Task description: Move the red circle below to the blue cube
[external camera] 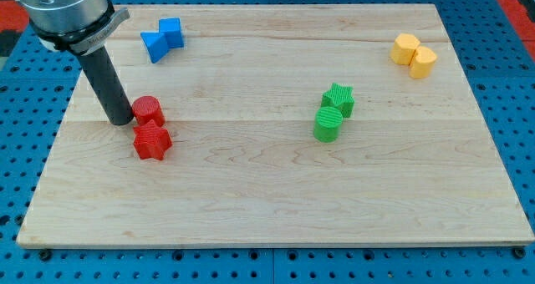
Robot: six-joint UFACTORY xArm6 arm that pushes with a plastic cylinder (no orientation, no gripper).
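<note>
**Rod tip touching the red circle at the board's left side**

In the camera view, a wooden board [276, 192] lies on a blue perforated table [518, 109]. The arm comes in from the view's top left, and its dark rod goes down to the board. My tip [122, 121] stands just at the left side of the red circle [149, 110]; it seems to touch it, or nearly. The arm ends only in this plain rod, so there is nothing that can be spread or pressed together, and it holds nothing.

The red circle is in the left part of the board, about the middle in height. Directly below it, and touching it, is a red star [152, 140].

The blue cube [171, 32] is near the view's top left, well apart from the red circle, above it and slightly to the right. A second blue block [155, 46] leans against its left side; its exact shape I cannot tell.

Near the centre right stand a green star [339, 98] and a green cylinder [328, 125], touching. At the top right are two yellow blocks [415, 55], side by side.
</note>
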